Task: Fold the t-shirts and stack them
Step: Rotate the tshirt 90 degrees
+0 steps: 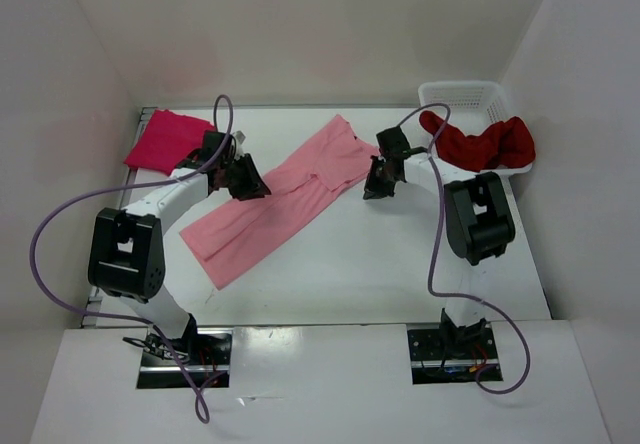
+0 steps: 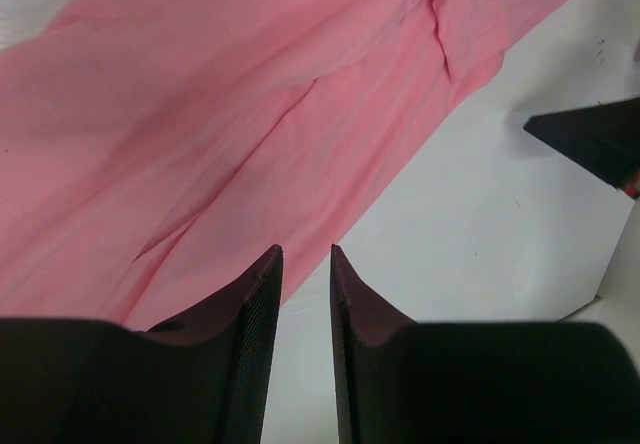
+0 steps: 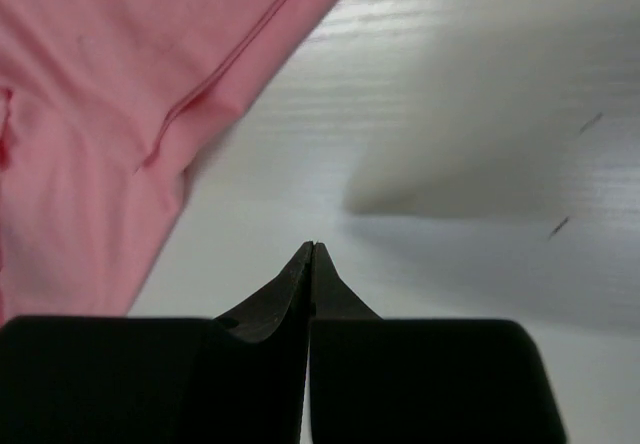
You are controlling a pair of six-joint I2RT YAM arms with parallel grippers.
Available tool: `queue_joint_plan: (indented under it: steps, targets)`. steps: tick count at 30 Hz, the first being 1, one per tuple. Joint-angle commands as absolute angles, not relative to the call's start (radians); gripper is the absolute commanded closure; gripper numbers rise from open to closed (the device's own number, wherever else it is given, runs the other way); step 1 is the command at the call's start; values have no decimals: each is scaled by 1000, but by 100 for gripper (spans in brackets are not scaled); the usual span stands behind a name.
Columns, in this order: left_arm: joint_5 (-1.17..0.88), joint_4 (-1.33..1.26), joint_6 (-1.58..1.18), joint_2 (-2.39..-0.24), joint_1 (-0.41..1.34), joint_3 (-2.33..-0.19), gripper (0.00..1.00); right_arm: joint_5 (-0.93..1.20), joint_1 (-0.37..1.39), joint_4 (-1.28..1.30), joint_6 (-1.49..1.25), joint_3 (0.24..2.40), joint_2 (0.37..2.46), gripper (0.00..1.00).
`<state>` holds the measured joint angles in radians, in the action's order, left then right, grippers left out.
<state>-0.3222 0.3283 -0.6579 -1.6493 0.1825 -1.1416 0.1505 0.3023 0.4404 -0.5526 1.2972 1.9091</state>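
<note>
Hovering: left gripper [image 2: 305, 252] narrowly parted, empty; right gripper [image 3: 312, 247] pressed together, empty. Risk: light pink t-shirt [image 1: 285, 199] may bunch if pinched off-edge.

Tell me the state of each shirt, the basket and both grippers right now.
light pink shirt: spread diagonally mid-table, partly folded.
crimson-pink shirt: folded, far left corner.
basket: upright, far right corner.
dark red shirt: crumpled over basket rim.
left gripper: slightly open, empty.
right gripper: shut, empty.
</note>
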Motion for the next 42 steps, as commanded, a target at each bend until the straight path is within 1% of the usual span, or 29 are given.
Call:
queue_joint_plan:
  steps: [1,8,11,12,14,15,16,17,19,22,23,24,25,26,27,28,30,31,33,34,36,37,40,42]
  targets:
    - [-347,296,-643,-1638,189,-1163,67,103,298,357,-541,1423,1976,100]
    - [-370,287,-643,-1617,189,-1114,67,19,278,406,-532,1612,2181,100]
    - [-380,287,-652,-1595,198,-1103,67,18,278,459,-541,1761,2293,100]
    - [-390,287,-652,-1586,198,-1103,67,18,278,491,-541,1857,2325,100]
    - [-390,307,-652,-1586,198,-1103,67,41,278,531,-541,1969,2433,100]
    - [-390,307,-652,-1576,198,-1114,67,52,278,579,-541,2093,2466,100]
    - [-390,317,-652,-1575,198,-1114,67,64,278,606,-541,2153,2517,100]
    - [-390,328,-652,-1575,198,-1136,67,90,278,632,-541,2257,2529,99]
    - [-390,337,-652,-1575,198,-1150,67,91,278,666,-541,2305,2519,94]
    - [-399,337,-652,-1575,198,-1176,67,100,287,651,-529,2228,2390,83]
    - [-399,337,-652,-1575,198,-1177,67,100,287,632,-520,2113,2293,79]
    - [-399,337,-652,-1575,198,-1186,67,116,296,608,-520,2044,2239,72]
    - [-399,337,-652,-1575,198,-1186,67,136,307,562,-520,1972,2188,69]
    - [-399,337,-652,-1586,198,-1196,67,184,316,548,-520,1833,2095,66]
    - [-399,337,-661,-1586,198,-1197,67,208,330,534,-529,1766,2054,63]
    - [-399,327,-661,-1597,198,-1206,67,231,372,503,-529,1637,2016,60]
    - [-399,327,-661,-1608,198,-1218,67,267,432,462,-587,1510,1907,57]
    - [-379,327,-649,-1618,198,-1233,66,287,498,433,-618,1389,1876,52]
    - [-362,347,-637,-1618,198,-1245,64,333,570,309,-726,1284,1800,44]
    - [-341,347,-621,-1630,198,-1246,64,333,642,261,-767,1199,1783,39]
    - [-341,362,-611,-1631,180,-1255,64,322,699,143,-878,1125,1770,39]
    - [-341,362,-611,-1631,169,-1244,64,322,739,114,-905,1124,1770,39]
    - [-340,382,-601,-1611,155,-1232,62,295,782,54,-943,1140,1839,39]
    - [-353,371,-623,-1602,144,-1210,60,307,782,12,-975,1149,1902,43]
